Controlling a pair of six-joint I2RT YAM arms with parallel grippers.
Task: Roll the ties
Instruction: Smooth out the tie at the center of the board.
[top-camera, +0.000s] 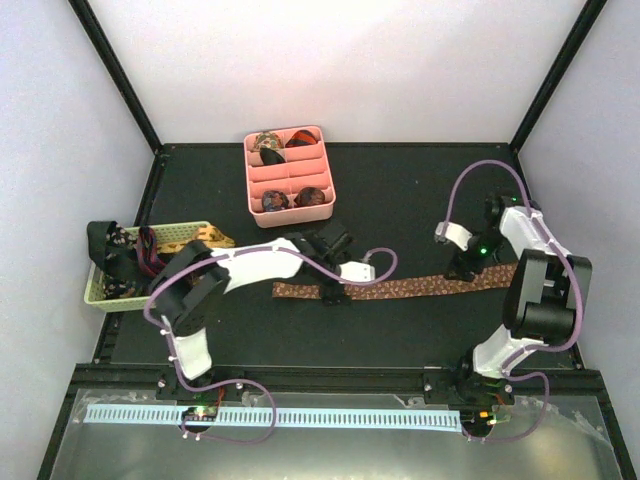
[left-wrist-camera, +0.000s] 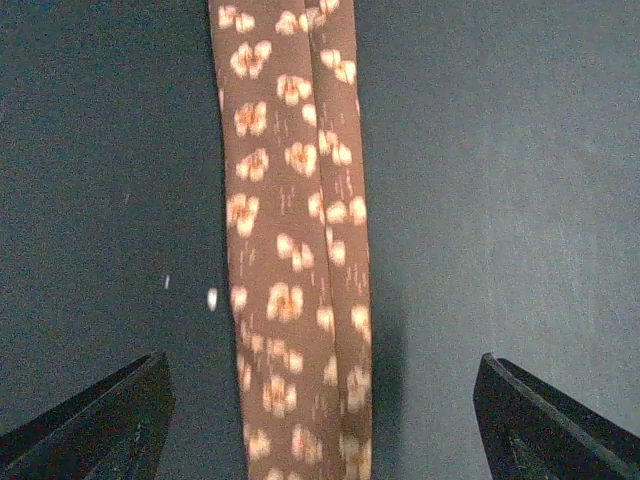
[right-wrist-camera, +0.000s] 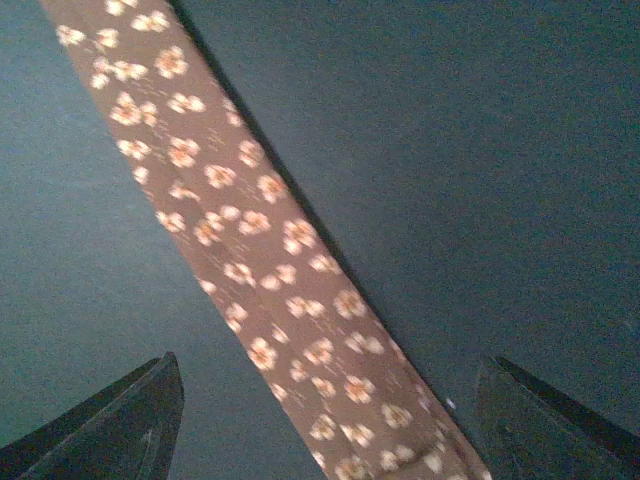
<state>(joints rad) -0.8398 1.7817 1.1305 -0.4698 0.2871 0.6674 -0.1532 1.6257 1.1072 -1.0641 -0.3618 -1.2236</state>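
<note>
The brown tie (left-wrist-camera: 300, 250) is cut off at both wrist views' edges; the woven basket (top-camera: 178, 233) holds loose ties, dark ones and a tan patterned one.

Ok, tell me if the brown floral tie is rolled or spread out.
Spread out: the brown floral tie lies as one long flat strip on the black table; both wrist views show it flat.

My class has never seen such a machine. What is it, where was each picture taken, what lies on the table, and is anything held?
Two robot arms stand at the near edge of a table. The wide picture looks down from above: left arm on the left, right arm on the right. The other two come from a camera on each wrist, looking between its open jaws. A brown flowered tie lies flat beneath both; nothing is held. A pink tray holds rolled ties; a basket holds loose ties.
</note>
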